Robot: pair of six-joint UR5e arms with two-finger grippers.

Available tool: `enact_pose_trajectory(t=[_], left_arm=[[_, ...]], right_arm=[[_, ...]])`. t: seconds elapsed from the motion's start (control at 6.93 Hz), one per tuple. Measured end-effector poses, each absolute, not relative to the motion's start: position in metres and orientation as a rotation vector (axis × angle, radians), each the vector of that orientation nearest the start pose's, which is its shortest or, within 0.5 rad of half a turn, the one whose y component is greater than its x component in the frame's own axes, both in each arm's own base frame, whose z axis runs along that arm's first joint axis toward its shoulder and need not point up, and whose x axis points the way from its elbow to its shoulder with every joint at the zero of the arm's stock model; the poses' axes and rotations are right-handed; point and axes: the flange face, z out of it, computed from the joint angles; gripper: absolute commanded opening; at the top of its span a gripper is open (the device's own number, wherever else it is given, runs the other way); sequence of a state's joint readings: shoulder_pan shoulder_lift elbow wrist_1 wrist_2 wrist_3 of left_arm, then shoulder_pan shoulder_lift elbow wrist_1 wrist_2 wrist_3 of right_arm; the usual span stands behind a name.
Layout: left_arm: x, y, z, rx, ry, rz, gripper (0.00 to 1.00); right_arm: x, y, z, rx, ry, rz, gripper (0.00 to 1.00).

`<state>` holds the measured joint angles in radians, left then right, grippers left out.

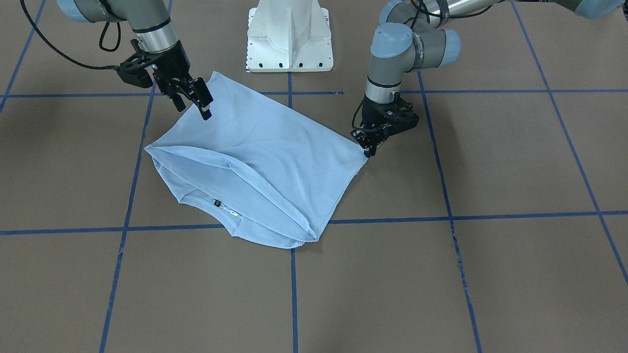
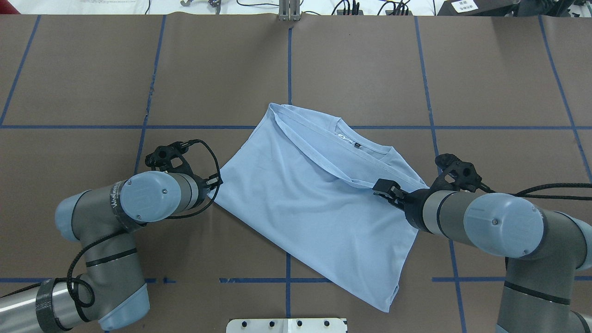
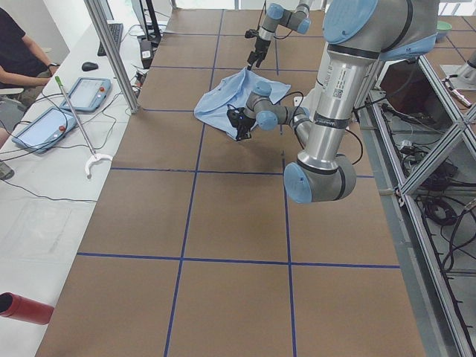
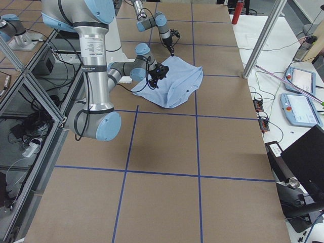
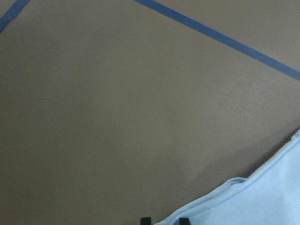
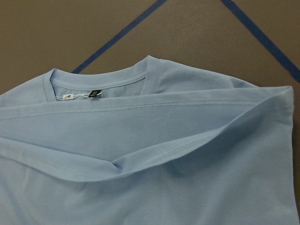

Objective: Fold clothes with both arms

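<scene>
The light blue T-shirt [image 1: 265,147] lies folded over on the brown table, with its neck label [image 1: 216,201] showing on the operators' side. It also shows in the overhead view [image 2: 314,203]. The chest print is hidden. My left gripper [image 1: 368,149] is down at the table, shut on the shirt's corner. The left wrist view shows cloth [image 5: 262,197] between its fingertips [image 5: 145,220]. My right gripper [image 1: 194,105] is open and empty, a little above the shirt's opposite edge. The right wrist view shows the collar and the label [image 6: 95,93].
The white pedestal base [image 1: 289,39] stands just behind the shirt. Blue tape lines [image 1: 127,206] cross the table. An upright metal pole [image 3: 111,56], an operator [image 3: 18,52] and tablets [image 3: 44,126] are at the table's far side.
</scene>
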<state>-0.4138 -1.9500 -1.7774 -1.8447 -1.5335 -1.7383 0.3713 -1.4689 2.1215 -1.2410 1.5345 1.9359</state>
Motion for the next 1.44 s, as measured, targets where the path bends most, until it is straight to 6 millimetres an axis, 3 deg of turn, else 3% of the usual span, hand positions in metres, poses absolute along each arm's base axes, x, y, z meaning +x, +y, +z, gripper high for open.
enact_pose_trajectory(t=[0.14, 0.29, 0.58, 0.87, 1.15, 1.3, 1.44], left_arm=[[0.513, -0.380, 0.327, 0.145, 0.847, -0.565, 0.00], [0.493, -0.398, 0.317, 0.179, 0.821, -0.561, 0.00], [0.441, -0.471, 0.310, 0.312, 0.757, -0.506, 0.00], [0.457, -0.565, 0.301, 0.403, 0.805, -0.537, 0.00], [0.467, -0.658, 0.324, 0.473, 0.848, -0.594, 0.00], [0.463, -0.684, 0.335, 0.500, 0.857, -0.606, 0.00], [0.459, -0.695, 0.336, 0.516, 0.863, -0.605, 0.14]], right_arm=[[-0.411, -0.306, 0.320, 0.036, -1.002, 0.692, 1.00], [-0.412, -0.307, 0.320, 0.037, -1.002, 0.692, 1.00], [-0.421, -0.311, 0.323, 0.049, -0.995, 0.694, 1.00], [-0.432, -0.319, 0.314, 0.069, -1.009, 0.704, 1.00], [-0.446, -0.326, 0.310, 0.083, -1.013, 0.712, 1.00], [-0.451, -0.329, 0.309, 0.099, -1.011, 0.720, 1.00], [-0.454, -0.331, 0.310, 0.112, -1.006, 0.726, 1.00]])
